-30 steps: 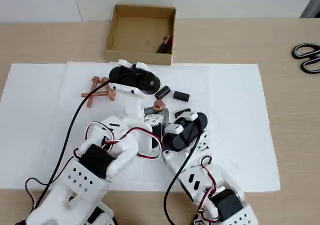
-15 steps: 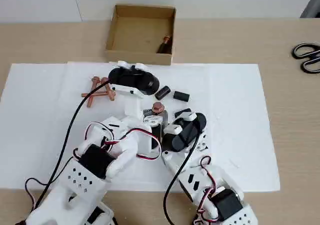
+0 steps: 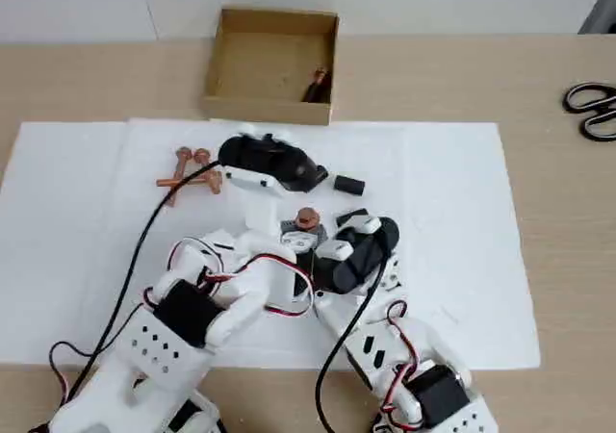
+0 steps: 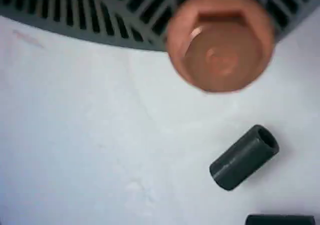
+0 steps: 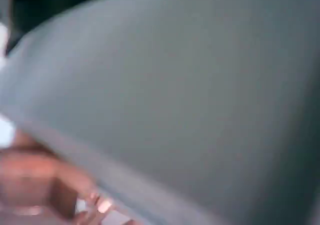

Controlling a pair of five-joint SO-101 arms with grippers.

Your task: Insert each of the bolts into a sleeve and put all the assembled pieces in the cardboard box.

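Observation:
The cardboard box [image 3: 236,67] stands at the table's far side with one assembled piece [image 3: 318,85] inside. Several loose copper bolts [image 3: 188,170] lie on the white paper to its near left. One copper bolt [image 3: 307,218] [image 4: 220,45] stands head-up between the two arms, against a dark slotted part [image 4: 100,15]; what holds it is hidden. My left arm's black wrist hangs just beyond it, beside a black sleeve [image 3: 348,185] [image 4: 244,157]. A second sleeve [image 4: 280,219] lies close by. My right gripper [image 3: 325,242] sits just right of the bolt. A copper blur [image 5: 35,185] shows close up in the right wrist view.
Scissors [image 3: 592,106] lie at the table's far right edge. The white paper [image 3: 452,212] covers the middle of the table, bare along its right edge. A black cable [image 3: 135,260] runs from the left wrist back over the paper.
The left arm's black wrist has shifted right and now covers the sleeve that lay next to it. The upright bolt has moved a little toward the near edge. The right arm has barely moved.

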